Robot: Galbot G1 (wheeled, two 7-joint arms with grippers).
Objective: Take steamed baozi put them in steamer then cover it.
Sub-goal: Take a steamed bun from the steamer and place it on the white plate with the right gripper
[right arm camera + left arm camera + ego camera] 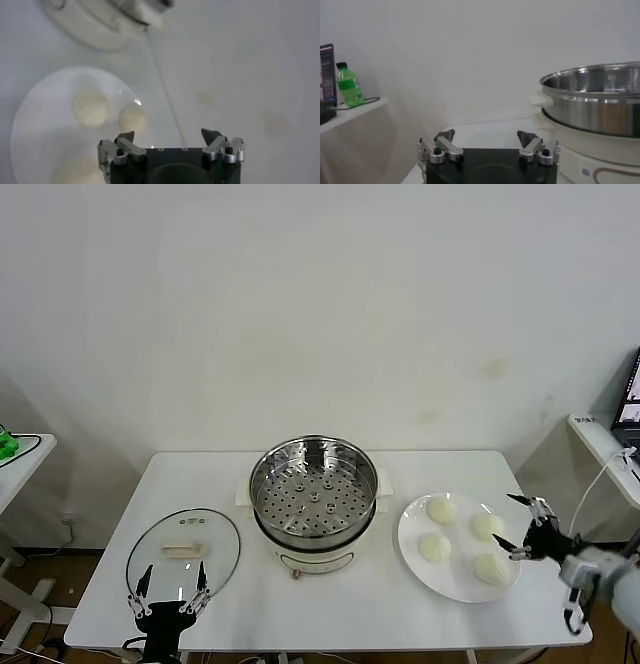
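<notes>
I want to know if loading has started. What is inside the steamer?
Only its perforated tray shows inside the steamer; no baozi. All four baozi sit on the plate. Whatever lies under the tray is hidden.

Two black-bodied grippers, left [170, 593] and right [521, 527], with silver hinged linkages, dark pointed fingertips [446, 135], black pivot screws; grey-white right forearm casing.

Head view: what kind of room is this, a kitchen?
Probably a robot test room, not a real kitchen. A white folding table stands against a bare wall, holding only a steamer, its glass lid and a plate of baozi.
</notes>
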